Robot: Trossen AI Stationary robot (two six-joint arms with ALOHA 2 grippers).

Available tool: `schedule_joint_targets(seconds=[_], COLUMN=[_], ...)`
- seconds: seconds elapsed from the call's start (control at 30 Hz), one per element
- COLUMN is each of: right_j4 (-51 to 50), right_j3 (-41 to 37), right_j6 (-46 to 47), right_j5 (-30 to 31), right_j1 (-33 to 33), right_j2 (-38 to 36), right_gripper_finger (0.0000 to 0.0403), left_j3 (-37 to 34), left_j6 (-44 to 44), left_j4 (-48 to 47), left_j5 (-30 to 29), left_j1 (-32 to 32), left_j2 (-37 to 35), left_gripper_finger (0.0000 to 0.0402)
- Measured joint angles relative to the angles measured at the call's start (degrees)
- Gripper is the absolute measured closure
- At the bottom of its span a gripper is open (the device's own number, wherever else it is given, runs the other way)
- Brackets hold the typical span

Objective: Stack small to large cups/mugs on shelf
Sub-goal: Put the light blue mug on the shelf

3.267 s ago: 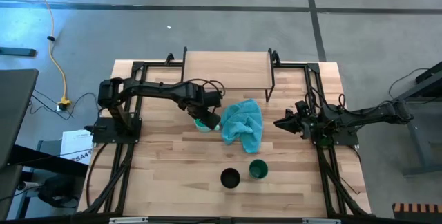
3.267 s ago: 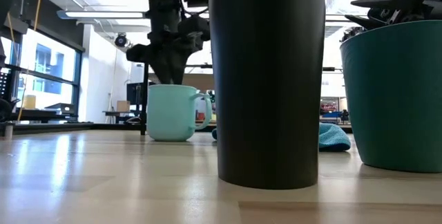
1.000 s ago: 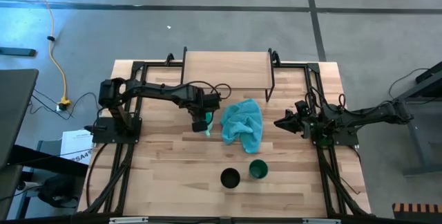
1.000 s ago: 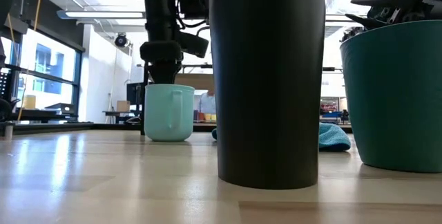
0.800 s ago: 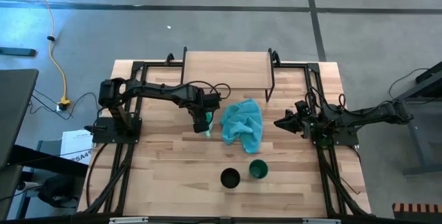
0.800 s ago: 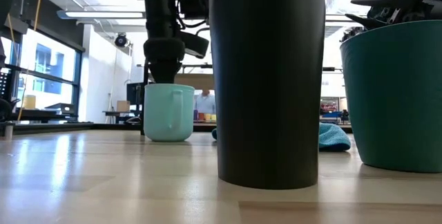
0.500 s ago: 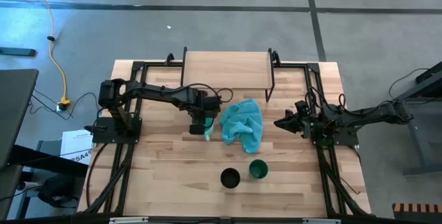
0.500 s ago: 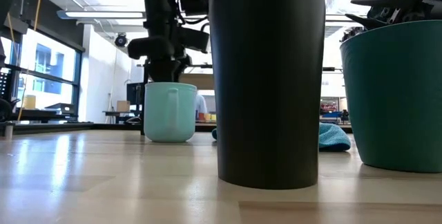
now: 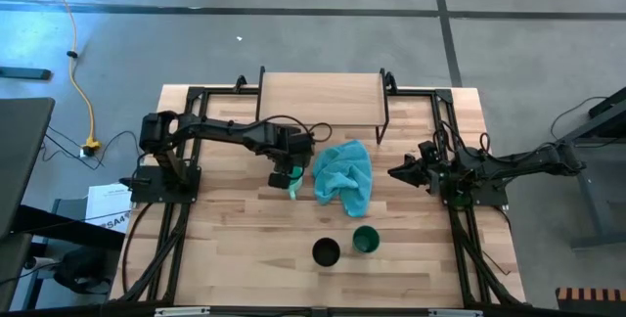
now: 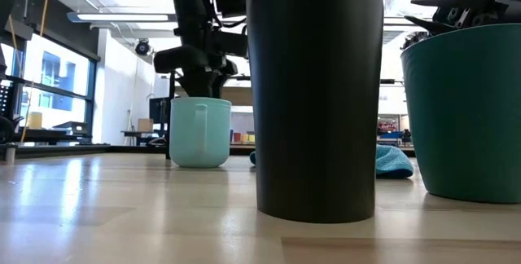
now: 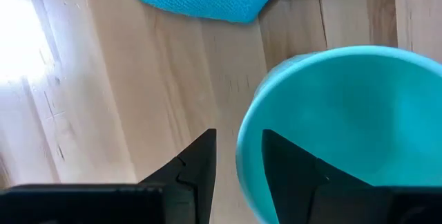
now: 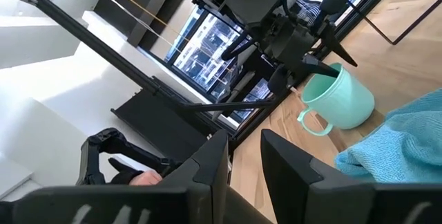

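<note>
Left gripper [image 9: 290, 177] sits directly above the mug [image 10: 199, 132], left of worktop centre. Jaws narrowly parted, one finger [image 11: 197, 165] outside the mug wall, the other inside the rim; can't tell if they grip it. Mug upright, axis vertical, mouth up, handle facing the low camera. Inside looks empty in the left wrist view

Cloth [image 9: 343, 173] lies crumpled just right of the mug, apart from it by a thin strip of wood, roughly mid-worktop

Shelf [image 9: 321, 98] stands at the back edge of the worktop [image 9: 235, 239], centred, long side running left-right, on thin black legs. Its top is bare

Black cup [image 9: 326, 252] near the front edge, about centre, upright, mouth up. Green cup [image 9: 365, 240] just to its right and slightly further back, upright, mouth up, close but not touching. Contents of both unreadable from above; in the low view both stand right by the lens, black one taller

Right gripper [image 9: 399, 172] is parked on the right side, pointing inward toward the cloth, off the wood. Jaws a narrow gap apart, holding nothing

Worktop is light wood planks with black arm frames either side. Grey floor around it, yellow cable [image 9: 76, 57] back left. Low view shows ceiling strip lights and windows at left
</note>
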Motion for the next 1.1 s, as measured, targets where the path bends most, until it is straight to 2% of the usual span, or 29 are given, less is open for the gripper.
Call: schedule_joint_targets(seconds=[0.33,0.63,0.77,0.97,1.1], right_j4=[0.02,0.02,0.02,0.02,0.02], right_j3=[0.00,0.00,0.00,0.00,0.00], right_j6=[1.04,0.94,0.90,0.48,-0.03], right_j5=[-0.04,-0.10,-0.11,-0.13,-0.02], right_j1=[0.00,0.00,0.00,0.00,0.00], right_j2=[0.00,0.00,0.00,0.00,0.00], right_gripper_finger=[0.0324,0.0324,0.0324,0.0324,0.0324], left_j3=[0.00,0.02,0.22,0.00,0.00], left_j6=[10.37,13.55,11.81,-1.48,-5.41], left_j4=[-0.06,-0.36,-0.59,-0.56,-0.71], left_j5=[0.03,0.12,0.92,1.85,2.89], left_j1=[-0.01,-0.01,-0.01,0.05,-0.05], left_j2=[0.00,-0.12,-0.35,0.00,0.00], left_gripper_finger=[0.0303,0.0384,0.0394,0.0362,0.0344])
